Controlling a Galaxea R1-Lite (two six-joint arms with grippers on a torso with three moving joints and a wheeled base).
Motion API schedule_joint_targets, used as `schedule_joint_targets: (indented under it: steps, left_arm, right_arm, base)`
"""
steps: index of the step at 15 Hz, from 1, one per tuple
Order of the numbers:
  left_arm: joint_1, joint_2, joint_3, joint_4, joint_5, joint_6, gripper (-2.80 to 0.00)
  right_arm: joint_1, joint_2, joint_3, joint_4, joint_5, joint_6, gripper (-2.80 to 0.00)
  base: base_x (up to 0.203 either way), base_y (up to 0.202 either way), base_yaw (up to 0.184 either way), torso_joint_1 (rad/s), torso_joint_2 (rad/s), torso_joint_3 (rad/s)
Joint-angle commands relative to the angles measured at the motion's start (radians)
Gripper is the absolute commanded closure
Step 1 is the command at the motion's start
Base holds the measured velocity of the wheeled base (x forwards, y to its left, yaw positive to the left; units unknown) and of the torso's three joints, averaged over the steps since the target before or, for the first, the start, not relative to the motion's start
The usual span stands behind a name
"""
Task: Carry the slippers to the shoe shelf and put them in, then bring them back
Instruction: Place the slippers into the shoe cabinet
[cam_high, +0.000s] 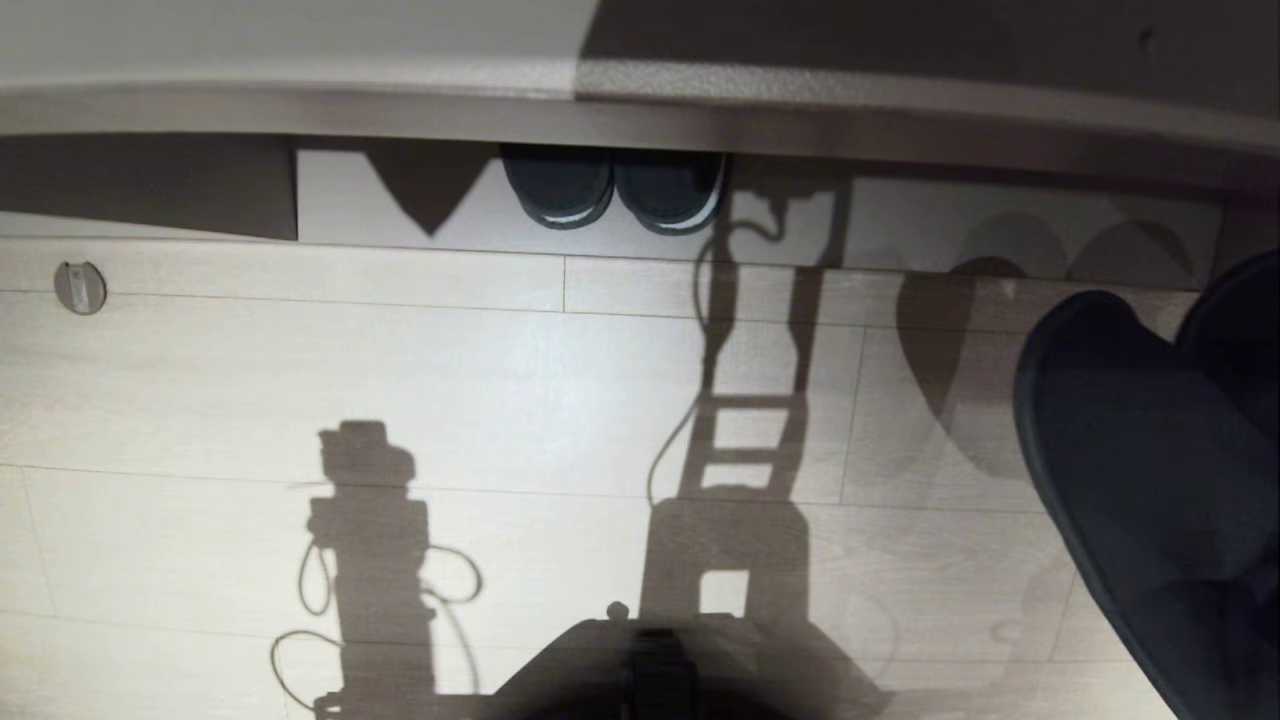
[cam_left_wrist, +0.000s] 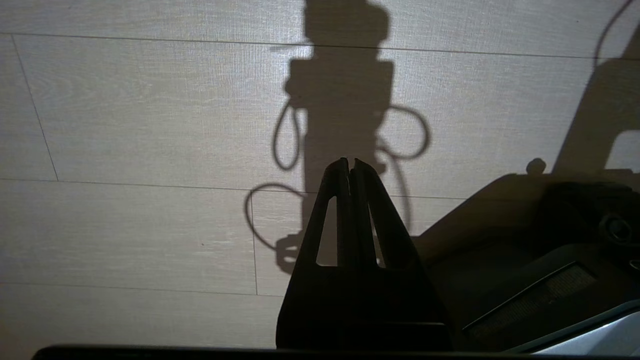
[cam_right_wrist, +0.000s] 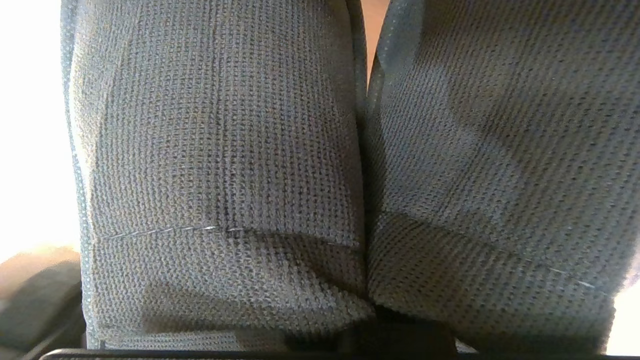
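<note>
**Slippers aloft at your right, shelf ahead**

You are looking down at a pale plank floor (cam_high: 500, 390), which fills most of the head view and carries the robot's own long shadow. Across the top runs the shelf (cam_high: 640, 115), its front edge a wide band, with the open cubby below it (half its top lies in shade). On the cubby's base, near the middle, sits a dark pair (cam_high: 615, 190) with white-edged soles, toes toward you, the two shoes touching side by side. That pair is not yours to move.

Your slippers (cam_high: 1160, 480) hang at the right edge of the head view, well apart from the shelf and above the floor, their dark soles facing the camera. The right wrist view is filled with their knitted blue-grey fabric (cam_right_wrist: 220, 165), the two pressed together along a seam between them. The right gripper itself is hidden behind the cloth in every view; it is clamped nearly shut, and the fabric sits right at its fingers, so take it as gripping the slippers.

The left gripper (cam_left_wrist: 350, 162) hangs over bare floor beside the robot's base, its two fingers closed tip to tip with nothing between them.

A small round floor fitting (cam_high: 80, 287) lies at far left.
</note>
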Motion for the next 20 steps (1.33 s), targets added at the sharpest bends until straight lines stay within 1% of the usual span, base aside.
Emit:
schedule_joint_targets:
  steps: [1,3,7,8,11,12,16,18,20]
  left_arm:
    - [0.0,-0.001,0.002,0.0,0.0,-0.001,0.0]
    - [0.0,-0.001,0.002,0.0,0.0,0.001,0.0]
    - [0.0,0.0,0.002,0.0,0.0,0.001,0.0]
    - [0.0,-0.001,0.002,0.0,0.0,0.001,0.0]
    - [0.0,-0.001,0.002,0.0,0.0,0.001,0.0]
    - [0.0,-0.001,0.002,0.0,0.0,0.001,0.0]
    - [0.0,-0.001,0.002,0.0,0.0,0.001,0.0]
    - [0.0,-0.001,0.002,0.0,0.0,0.001,0.0]
    - [0.0,-0.001,0.002,0.0,0.0,0.002,0.0]
  right_arm:
    - [0.009,0.228,0.003,-0.163,0.012,-0.028,0.0]
    - [0.012,0.277,0.001,-0.202,0.025,-0.066,0.0]
    - [0.012,0.333,-0.064,-0.241,0.025,-0.08,0.0]
    - [0.012,0.368,-0.09,-0.274,0.023,-0.081,0.0]
    - [0.012,0.472,-0.183,-0.455,0.022,-0.086,0.0]
    - [0.012,0.495,-0.217,-0.49,0.022,-0.085,0.0]
    - [0.013,0.598,-0.399,-0.512,0.022,-0.059,0.0]
    - [0.013,0.625,-0.435,-0.517,0.022,-0.04,0.0]
    - [0.011,0.674,-0.552,-0.522,0.021,-0.019,0.0]
  base:
    - [0.0,0.0,0.0,0.0,0.0,0.0]
    - [0.0,0.0,0.0,0.0,0.0,0.0]
    - [0.0,0.0,0.0,0.0,0.0,0.0]
    - [0.0,0.0,0.0,0.0,0.0,0.0]
    - [0.0,0.0,0.0,0.0,0.0,0.0]
    - [0.0,0.0,0.0,0.0,0.0,0.0]
    - [0.0,0.0,0.0,0.0,0.0,0.0]
    - [0.0,0.0,0.0,0.0,0.0,0.0]
    - [0.0,0.0,0.0,0.0,0.0,0.0]
